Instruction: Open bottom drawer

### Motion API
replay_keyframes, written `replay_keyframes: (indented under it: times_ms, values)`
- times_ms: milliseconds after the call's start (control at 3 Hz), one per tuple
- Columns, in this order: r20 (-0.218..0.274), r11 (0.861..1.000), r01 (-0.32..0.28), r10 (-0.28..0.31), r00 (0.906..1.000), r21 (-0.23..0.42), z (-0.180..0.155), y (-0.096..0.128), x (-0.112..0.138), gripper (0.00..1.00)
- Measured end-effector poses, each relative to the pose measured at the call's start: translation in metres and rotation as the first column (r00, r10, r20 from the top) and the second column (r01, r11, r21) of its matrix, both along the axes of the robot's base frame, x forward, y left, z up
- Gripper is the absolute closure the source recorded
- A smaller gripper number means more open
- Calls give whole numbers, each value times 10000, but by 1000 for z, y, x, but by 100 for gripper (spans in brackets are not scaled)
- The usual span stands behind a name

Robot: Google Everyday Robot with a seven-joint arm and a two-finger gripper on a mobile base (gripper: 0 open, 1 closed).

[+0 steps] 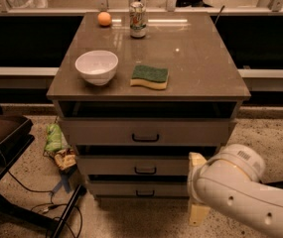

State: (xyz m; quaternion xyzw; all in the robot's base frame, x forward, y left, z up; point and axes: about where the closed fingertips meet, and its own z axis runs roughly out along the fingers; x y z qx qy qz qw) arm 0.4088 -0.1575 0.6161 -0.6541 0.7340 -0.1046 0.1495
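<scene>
- Bottom drawer: 6 o'clock in view, lowest of 3 grey-beige fronts under the tabletop. Slimmest front, w/ a small black bar handle near its middle.
- Middle drawer sits directly above it at 12 o'clock, and the top drawer above that. There's a dark gap over each front.
- My jaws: low at 5 o'clock in view, at the left end of my white arm, approx 3 o'clock of the bottom drawer and just beside its right end. They're wide apart; can't tell if they touch the front. Not on the handle.
- My arm runs off the frame at 4 o'clock.
- Tabletop items: white bowl at 9 o'clock of the green-and-yellow sponge, the two near each other but apart.
- Drink can stands upright at the far edge, approx 12 o'clock of the sponge. Orange ball or fruit is just beside the can at its 9 o'clock; can't tell which it is.
- Floor, 9 o'clock of the drawers: green bag and a snack packet by the lower left corner.
- Black cables lie at 8 o'clock in view, w/ a dark brown object at the left edge.
</scene>
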Motion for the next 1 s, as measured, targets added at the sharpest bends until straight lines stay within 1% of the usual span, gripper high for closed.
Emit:
replay_keyframes:
  times_ms: [333, 667, 1000]
  values:
    - [-483, 9989, -345, 360, 9982, 325, -74, 22, 5, 0]
    - [-723, 9975, -121, 172, 9972, 701, -120, 33, 14, 0]
    - [-910, 9897, 524, -404, 9950, 1333, -165, 44, 28, 0]
